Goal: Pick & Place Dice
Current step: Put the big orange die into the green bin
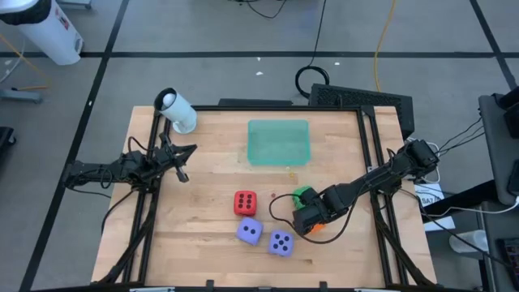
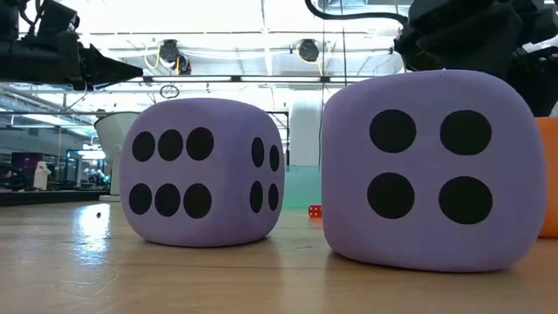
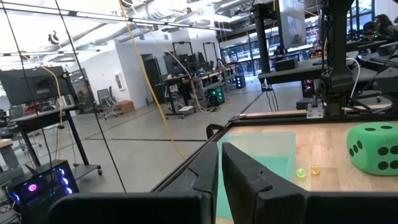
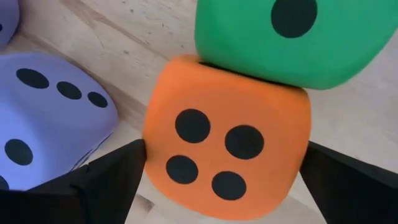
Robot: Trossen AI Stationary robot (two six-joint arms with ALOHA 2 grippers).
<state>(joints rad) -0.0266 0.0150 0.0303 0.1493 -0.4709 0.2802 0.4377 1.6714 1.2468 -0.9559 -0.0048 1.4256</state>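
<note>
My right gripper [image 1: 312, 222] is down over the orange die [image 4: 227, 137], one finger on each side of it. That die lies on the table with its far face against the green die [image 4: 286, 37]. The red die [image 1: 245, 203] sits left of them. The two lavender dice [image 1: 250, 232] [image 1: 280, 242] lie nearer the near edge and fill the low view [image 2: 202, 170] [image 2: 432, 170]. My left gripper [image 1: 184, 172] is shut and empty, raised above the table's left side. My right gripper has the orange die between its two open fingers, one finger [image 4: 118, 177] by the left side face [image 4: 152, 134] and the other [image 4: 345, 180] by the opposite face. The fingers point almost straight down. The die's four-pip face is turned up toward the wrist; in the low view the die [image 2: 551, 174] stands on the table.
A flat translucent green square [image 1: 279, 141] lies toward the far edge, with two tiny beads [image 3: 307, 170] beside it. A white cylinder [image 1: 177, 111] sits at the far left corner. Bare wood lies between the red die and the left arm. Black rails run along both table sides.
</note>
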